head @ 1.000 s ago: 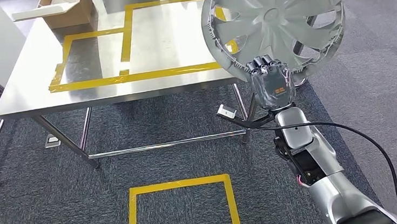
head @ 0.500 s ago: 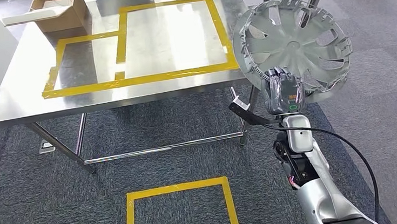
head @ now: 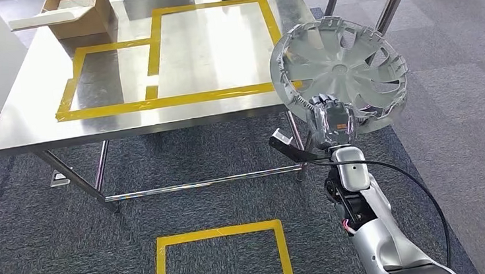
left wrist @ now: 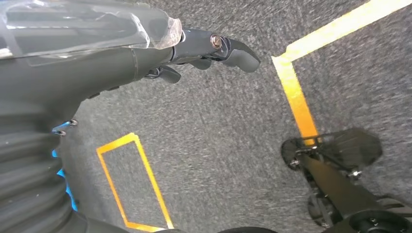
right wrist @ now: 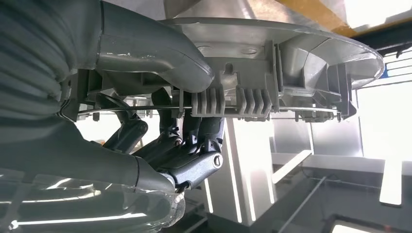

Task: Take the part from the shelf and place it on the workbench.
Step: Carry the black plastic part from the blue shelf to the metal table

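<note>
Since a second ago, the hubcap (head: 340, 75) has tipped flatter and lower, beside the worktop (head: 26, 116) corner. Right hand (head: 331, 119) grips its rim; left hand (left wrist: 194, 46) hangs loosely curled, holding nothing. Carrying step: next, swing it over the taped square (head: 215, 46) and lower.
</note>
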You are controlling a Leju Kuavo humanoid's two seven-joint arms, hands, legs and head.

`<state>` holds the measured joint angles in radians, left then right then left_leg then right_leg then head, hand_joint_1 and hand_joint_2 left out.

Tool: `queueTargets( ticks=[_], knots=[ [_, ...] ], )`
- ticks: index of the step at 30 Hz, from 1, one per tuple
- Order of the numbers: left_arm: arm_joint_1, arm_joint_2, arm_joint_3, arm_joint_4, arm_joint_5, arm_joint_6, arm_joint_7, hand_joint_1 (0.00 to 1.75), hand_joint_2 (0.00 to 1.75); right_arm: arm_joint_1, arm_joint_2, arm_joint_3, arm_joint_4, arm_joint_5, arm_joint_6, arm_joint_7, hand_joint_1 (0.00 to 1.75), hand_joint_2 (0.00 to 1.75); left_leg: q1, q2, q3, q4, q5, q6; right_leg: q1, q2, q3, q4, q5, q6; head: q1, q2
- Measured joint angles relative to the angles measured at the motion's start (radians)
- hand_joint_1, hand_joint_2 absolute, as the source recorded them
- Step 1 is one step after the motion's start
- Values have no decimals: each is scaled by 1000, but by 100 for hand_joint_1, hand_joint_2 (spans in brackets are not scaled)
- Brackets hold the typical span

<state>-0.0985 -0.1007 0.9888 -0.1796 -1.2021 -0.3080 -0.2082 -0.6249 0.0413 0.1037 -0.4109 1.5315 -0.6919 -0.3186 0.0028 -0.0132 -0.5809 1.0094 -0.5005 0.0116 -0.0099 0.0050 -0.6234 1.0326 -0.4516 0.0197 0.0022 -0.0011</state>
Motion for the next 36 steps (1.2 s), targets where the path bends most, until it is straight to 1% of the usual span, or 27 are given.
queueTargets(
  ticks=[2, 3, 4, 5, 7, 8, 9, 10, 12, 13, 14, 17, 19, 20, 22, 23, 24, 25, 26, 27, 28, 29, 30, 33, 34, 35, 36],
  knots=[
    [-2, 0, 0, 0, -1, -6, 2, 0, 175, -18, 4, 31, 28, 23, 40, 1, 175, 175, 1, 2, -1, 0, -3, -9, -1, 4, 0, -4, -1, -9, 0, 0],
    [-3, 0, 0, 0, -2, -10, 3, 0, 175, -28, 5, 56, 41, 27, 71, 3, 175, 175, 2, 3, -6, 10, -12, -14, -3, 4, 2, -6, -2, -15, -1, 0],
    [-5, 1, 0, 0, -3, -13, 3, 0, 175, -37, 6, 87, 52, 28, 101, 4, 175, 175, 3, 4, -20, 40, -29, -19, -6, 5, 5, -8, -2, -21, -3, 0],
    [-6, 2, 0, 0, -4, -16, 3, 0, 175, -44, 8, 124, 62, 28, 126, 5, 175, 175, 5, 4, -47, 91, -54, -24, -8, 5, 8, -9, -3, -25, -4, 0],
    [-7, 3, 0, 0, -6, -18, 2, 0, 175, -51, 13, 194, 77, 28, 150, 0, 175, 175, 6, 4, -121, 224, -103, -29, -7, 5, 10, -9, -6, -31, -7, 0],
    [-7, 3, 0, 0, -7, -18, 2, 0, 175, -51, 17, 224, 82, 27, 156, -4, 175, 175, 7, 4, -151, 270, -110, -30, -6, 5, 12, -9, -8, -32, -7, 0],
    [-7, 2, 0, 0, -9, -18, 1, 0, 175, -52, 21, 248, 87, 27, 159, -8, 175, 175, 7, 4, -164, 279, -97, -29, -6, 5, 15, -8, -11, -32, -8, 0],
    [-6, 2, 0, 0, -10, -17, 0, 0, 175, -54, 26, 269, 91, 26, 162, -13, 175, 175, 7, 4, -157, 248, -65, -28, -6, 5, 19, -8, -14, -31, -8, 0],
    [-6, 2, 0, 0, -12, -16, 0, 0, 175, -59, 35, 299, 97, 25, 166, -21, 175, 175, 7, 4, -99, 112, 13, -23, -5, 4, 30, -9, -22, -26, -7, 0],
    [-6, 2, -1, 0, -12, -16, 0, 0, 175, -64, 38, 310, 99, 25, 167, -24, 175, 175, 5, 4, -70, 53, 35, -21, -3, 5, 32, -8, -25, -23, -7, 0],
    [-7, 2, -1, 0, -12, -16, 0, 0, 175, -69, 42, 319, 101, 25, 167, -25, 175, 175, 4, 3, -52, 17, 43, -18, -2, 5, 32, -9, -26, -19, -7, 0],
    [-6, 1, -1, 0, -14, -16, 0, 0, 175, -77, 47, 338, 106, 24, 167, -26, 175, 175, 3, 2, -40, 0, 38, -7, 0, 5, 33, -15, -29, -5, -8, 0],
    [-6, 1, -1, 0, -15, -16, 0, 0, 175, -80, 47, 347, 109, 23, 167, -35, 175, 175, 9, 2, -34, -5, 37, 4, 0, 4, 23, 12, -49, 5, -5, 0],
    [-6, 0, -1, 0, -15, -17, 0, 0, 175, -82, 47, 351, 111, 24, 167, -43, 175, 175, 11, 3, -30, -6, 37, 9, 0, 4, 1, 57, -71, 9, -3, 0],
    [-7, 1, -1, 0, -16, -18, 0, 0, 175, -85, 49, 362, 115, 25, 167, -60, 175, 175, 10, 3, -27, -6, 33, 16, 0, 3, -68, 193, -124, 14, -1, 0],
    [-6, 1, -1, 0, -16, -18, 0, 0, 175, -86, 52, 368, 118, 25, 167, -68, 175, 175, 10, 3, -25, -6, 31, 18, 0, 3, -102, 252, -140, 15, -1, 0],
    [-6, 1, -1, 0, -17, -18, 0, 0, 175, -85, 57, 374, 120, 26, 167, -74, 175, 175, 10, 3, -22, -6, 28, 18, 0, 3, -122, 281, -139, 14, -1, 0],
    [-5, 1, -1, 0, -18, -18, 0, 0, 175, -84, 63, 380, 123, 25, 167, -78, 175, 175, 10, 2, -18, -5, 25, 18, 0, 3, -122, 270, -120, 12, -1, 0],
    [-5, 0, -1, 0, -18, -18, 0, 0, 175, -84, 71, 386, 125, 25, 167, -79, 175, 175, 10, 2, -12, -5, 21, 16, 0, 3, -103, 219, -85, 9, -1, 0],
    [-4, 0, -1, 0, -19, -18, 0, 0, 175, -84, 77, 392, 125, 24, 167, -78, 175, 175, 10, 1, -7, -5, 17, 13, 1, 2, -72, 146, -44, 5, -1, 0],
    [-4, 0, -1, 0, -19, -17, 0, 0, 175, -85, 83, 398, 126, 23, 167, -73, 175, 175, 8, 0, -4, -4, 12, 9, 2, 1, -39, 77, -15, 1, -1, 0],
    [-4, 0, -1, 0, -19, -17, 1, 0, 175, -86, 86, 403, 127, 19, 167, -66, 175, 175, 6, -1, -3, -3, 9, 4, 3, 0, -15, 25, 2, -2, -2, 0],
    [-4, 0, -1, 0, -19, -16, 2, 0, 175, -86, 88, 407, 127, 15, 167, -59, 175, 175, 5, -2, -3, -2, 7, 0, 5, 0, -2, -1, 6, -4, -2, 0],
    [-1, 2, -1, 0, -14, -14, 6, 0, 175, -85, 84, 412, 130, -1, 164, -42, 175, 175, 7, -2, -5, -2, 2, -15, 6, 1, 5, -13, 0, -16, -2, 0],
    [0, 3, 0, 0, -12, -12, 6, 0, 175, -85, 81, 412, 131, -6, 163, -37, 175, 175, 8, 0, -12, 12, -8, -20, 4, 1, 8, -15, -1, -21, -4, 0],
    [1, 5, 0, 0, -10, -11, 6, 0, 175, -85, 78, 411, 132, -9, 162, -33, 175, 175, 9, 2, -30, 47, -27, -26, 1, 1, 11, -18, -1, -26, -5, 0],
    [1, 7, 0, 0, -9, -10, 6, 0, 175, -85, 77, 410, 132, -11, 161, -31, 175, 175, 10, 4, -59, 103, -53, -30, 0, 2, 13, -19, -2, -30, -7, 0]
  ],
)
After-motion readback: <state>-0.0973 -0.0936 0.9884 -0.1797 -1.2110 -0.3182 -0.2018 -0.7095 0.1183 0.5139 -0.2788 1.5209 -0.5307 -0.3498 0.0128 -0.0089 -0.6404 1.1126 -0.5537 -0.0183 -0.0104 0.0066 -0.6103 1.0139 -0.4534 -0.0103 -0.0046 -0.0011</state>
